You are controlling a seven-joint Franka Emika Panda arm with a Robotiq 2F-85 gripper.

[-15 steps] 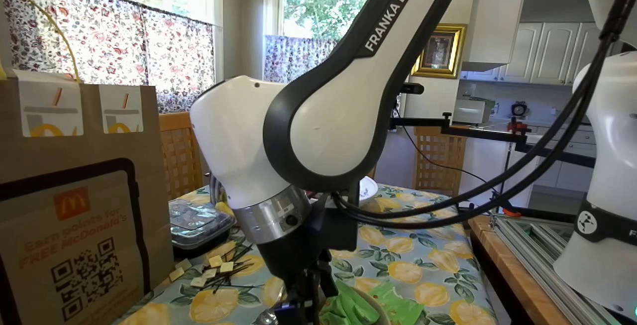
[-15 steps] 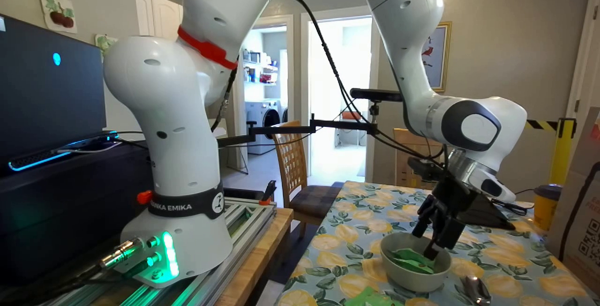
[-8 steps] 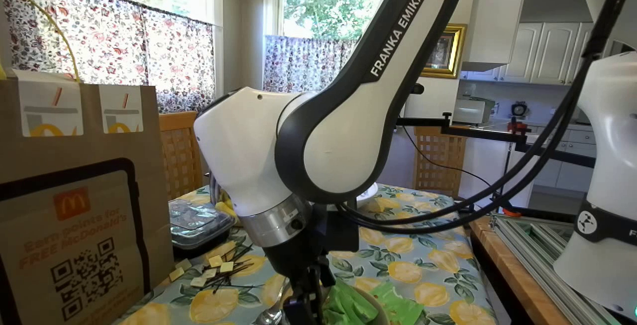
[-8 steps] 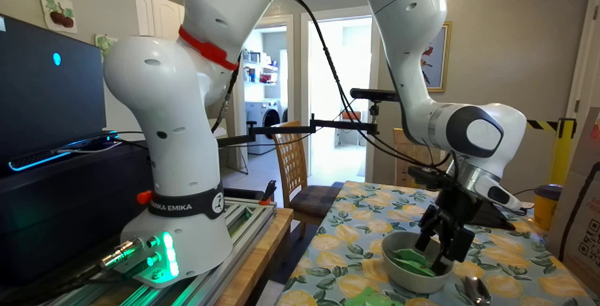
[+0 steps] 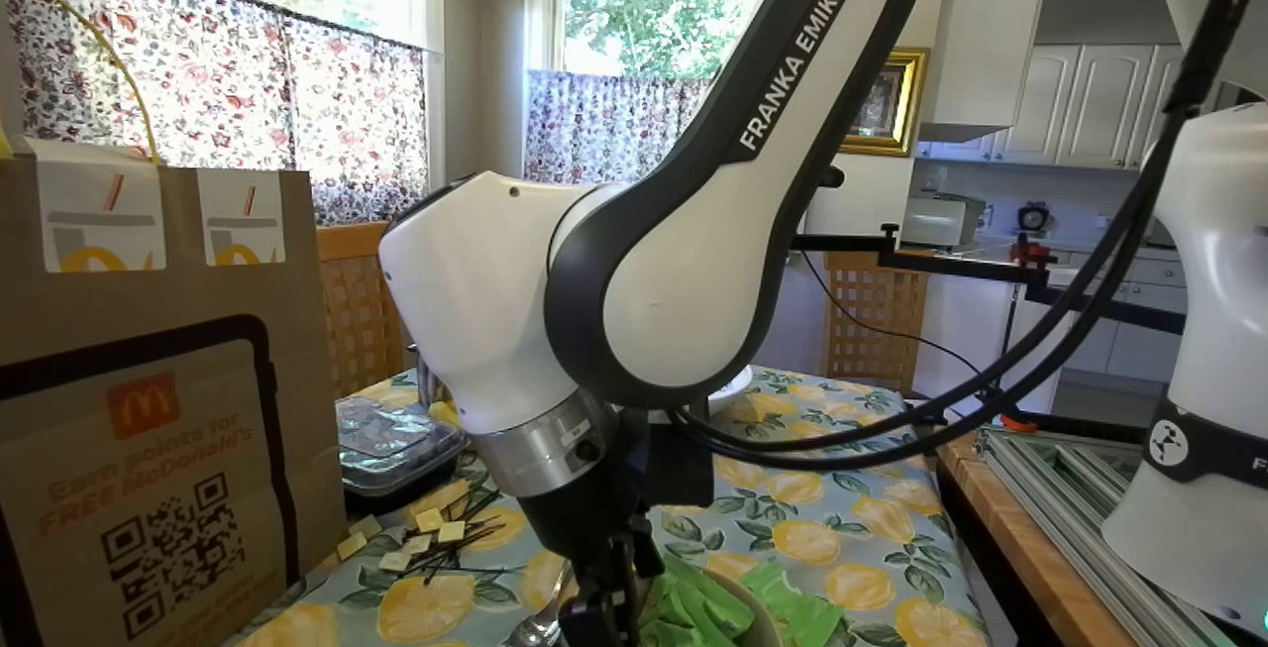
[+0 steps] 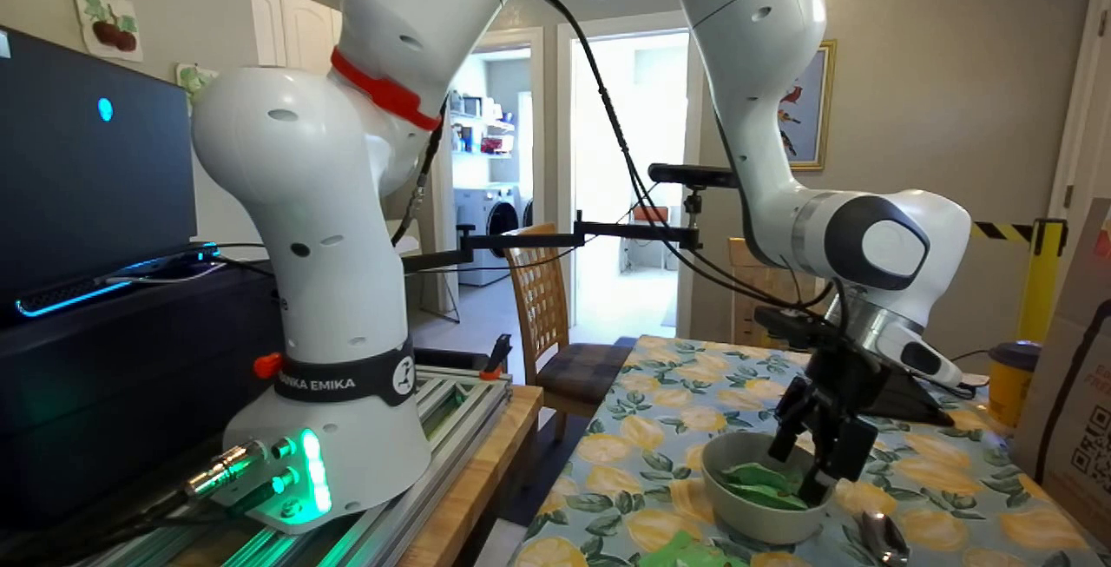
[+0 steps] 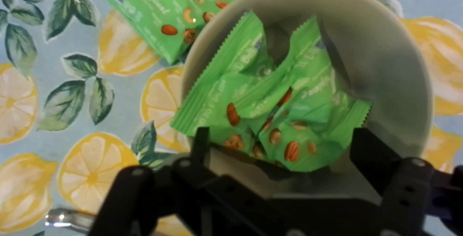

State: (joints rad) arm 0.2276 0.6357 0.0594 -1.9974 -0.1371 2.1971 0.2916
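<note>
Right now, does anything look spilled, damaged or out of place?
A green packet looks misplaced, lying outside the bowl that holds matching packets. A heap of pale squares and dark strips lies untidily beside the McDonald's bag. I see no spill or damage.

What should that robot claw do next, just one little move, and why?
Probably close the jaws gently. The gripper stands open, holding nothing, one finger apparently inside the bowl in an exterior view, and in the wrist view part of the crinkled green packaging shows between the jaws. Depth is hard to judge, though.
</note>
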